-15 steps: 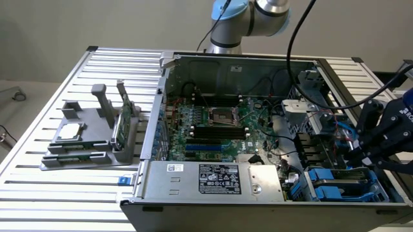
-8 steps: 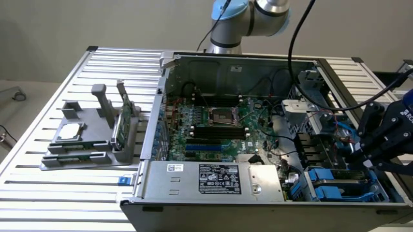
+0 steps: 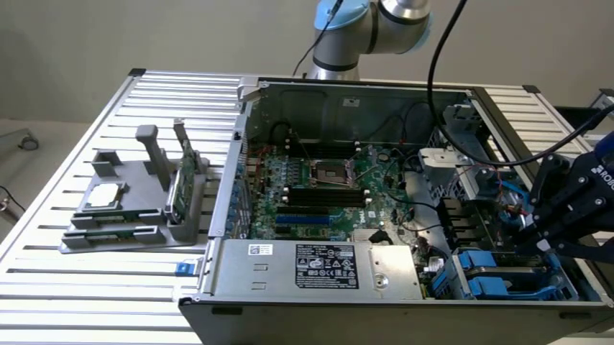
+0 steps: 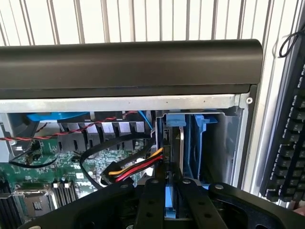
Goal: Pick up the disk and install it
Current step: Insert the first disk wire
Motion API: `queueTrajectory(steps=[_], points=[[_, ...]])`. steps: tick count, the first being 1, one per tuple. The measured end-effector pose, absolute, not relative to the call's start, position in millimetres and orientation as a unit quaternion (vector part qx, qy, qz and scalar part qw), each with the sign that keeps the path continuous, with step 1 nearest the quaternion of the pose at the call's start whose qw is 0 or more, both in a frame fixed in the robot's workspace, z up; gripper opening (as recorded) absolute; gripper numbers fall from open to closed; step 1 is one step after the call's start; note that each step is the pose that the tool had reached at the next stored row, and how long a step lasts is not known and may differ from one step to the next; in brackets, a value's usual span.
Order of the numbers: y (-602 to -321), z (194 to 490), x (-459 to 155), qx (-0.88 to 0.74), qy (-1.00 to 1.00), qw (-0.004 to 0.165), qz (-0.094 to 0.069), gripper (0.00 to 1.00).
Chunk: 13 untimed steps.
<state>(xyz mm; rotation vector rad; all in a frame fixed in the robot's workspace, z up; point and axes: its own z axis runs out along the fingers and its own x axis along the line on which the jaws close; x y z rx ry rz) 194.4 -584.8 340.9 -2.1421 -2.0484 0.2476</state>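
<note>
**Seating the disk in the drive bay, hand low in the case corner**

Scanning from the exterior view's left, you have the grey parts stand (image 3: 129,208) on the slatted worktop (image 3: 57,287), well apart from the work. A small square chip (image 3: 103,194) lies flat on it and a green circuit stick (image 3: 182,180) stands upright in its slot, both parked out of the arm's path.

Centre: the open computer case (image 3: 384,302) lies on its side so the motherboard (image 3: 317,194) faces up and the bays can be reached from above. The power supply (image 3: 317,266) sits along the near wall.

Right: your hand (image 3: 547,241) is down inside the case at the drive-bay corner. From the wrist view, the fingers (image 4: 155,200) stand close together, clamped on the dark, thin edge of the disk (image 4: 170,198). The disk is upright, edge-on, and sits in the blue-railed drive bay (image 4: 200,143), so it reads as partly slid home, judging by how little of it shows. The narrow edge grip likely suits the tight slot.

Red, yellow and black cables (image 4: 133,169) run just beside the bay; watch they stay clear. A keyboard (image 4: 290,143) lies outside the case wall.
</note>
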Motion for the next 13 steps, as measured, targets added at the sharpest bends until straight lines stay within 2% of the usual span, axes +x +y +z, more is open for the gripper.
queueTrajectory(steps=[13], points=[[-582.4, 340.1, 193.0, -0.72, -0.685, 0.076, 0.083, 0.16]])
